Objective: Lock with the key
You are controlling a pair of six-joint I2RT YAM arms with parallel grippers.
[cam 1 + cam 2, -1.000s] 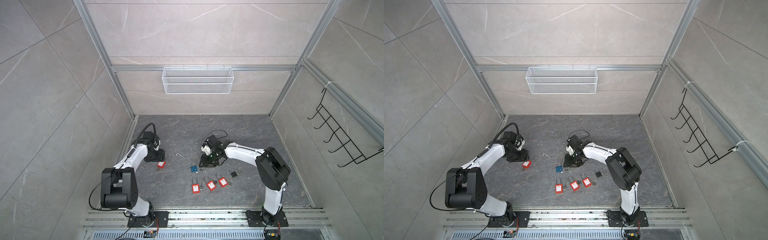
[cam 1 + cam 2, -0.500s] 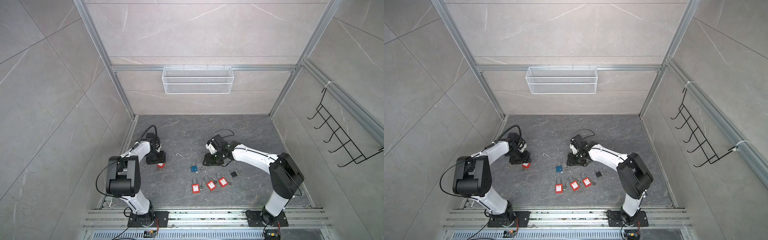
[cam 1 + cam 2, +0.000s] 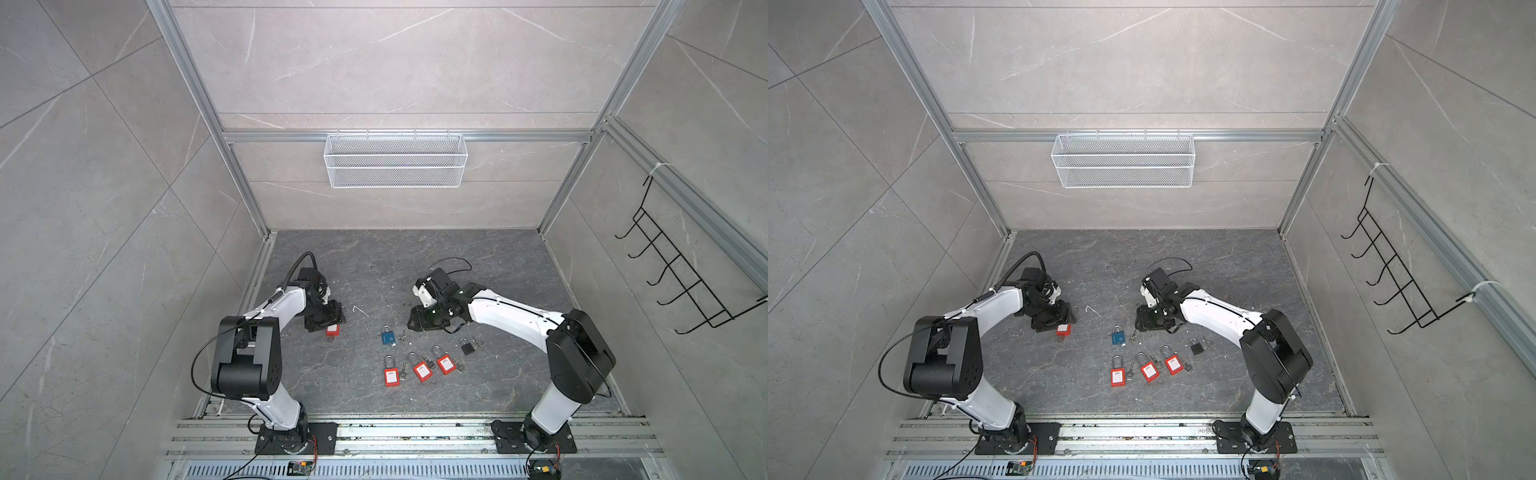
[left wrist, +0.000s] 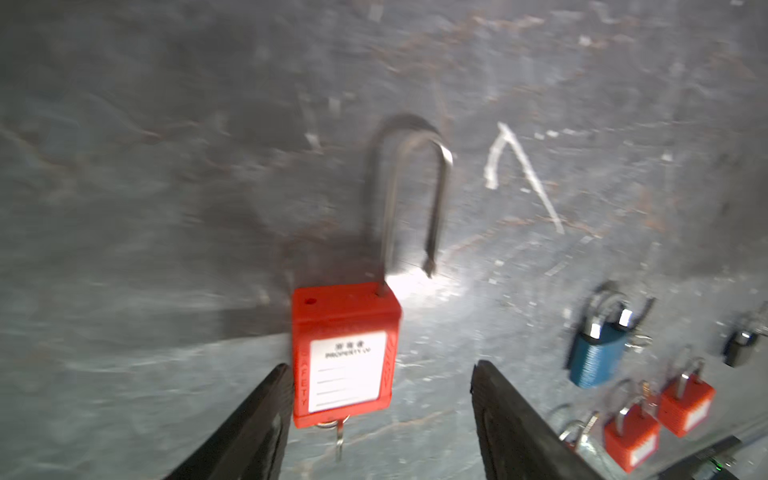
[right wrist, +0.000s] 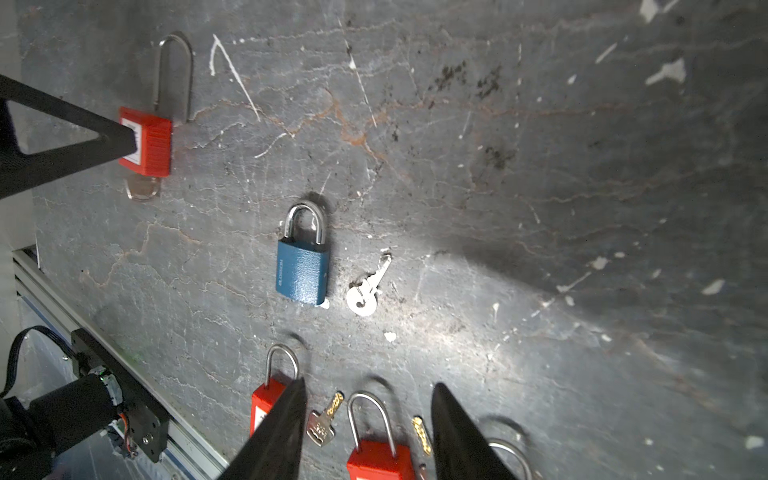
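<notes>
One red padlock [image 4: 345,357], shackle [image 4: 389,216] sprung, left tool [image 4: 382,365] parted over it

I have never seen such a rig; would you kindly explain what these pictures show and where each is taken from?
Two robot arms, the left arm and the right arm, stand at the front of a dark stone table. Both top views look down on everything; the other two pictures come from a camera on each wrist, looking along its claw. On the table lie a red padlock with its shackle open and a key in its underside, a blue padlock beside a loose key, three more red padlocks in a row and a small black padlock. The left claw stands open at the first red padlock, not closed on it; the right claw is open and empty.
</notes>
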